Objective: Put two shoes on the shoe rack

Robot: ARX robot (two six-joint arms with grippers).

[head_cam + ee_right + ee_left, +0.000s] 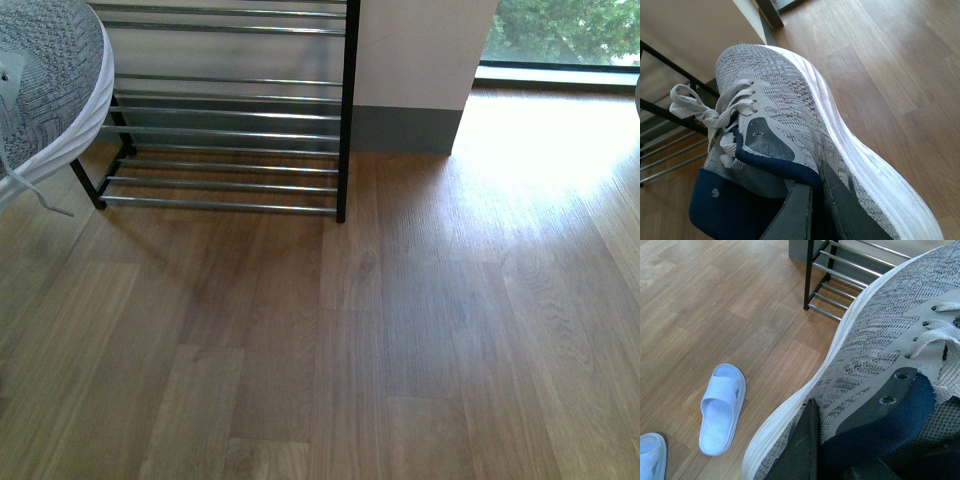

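Now both shoes raised, none on rack. Left gripper (815, 440) clamped on side wall of first sneaker (880, 340), far left by shoe rack (230, 130). Right gripper (815, 195) likewise pinches second sneaker (785, 105). Advice: hold sole level, lower it across two rods, then release.

Left tool (836, 460), left wrist view: one finger (805, 447) visible. It is matte charcoal-black, a flat-sided wedge tapering to a blunt tip, with a faintly speckled surface. Further dark housing sits behind it, detail unclear.

Right tool (815, 192), right wrist view: two fingers (792, 215) visible. Both have the same dark grey-black matte finish and are slab-like with straight edges, narrowing toward the tips. Light scuffing; a thin seam line runs along one edge.
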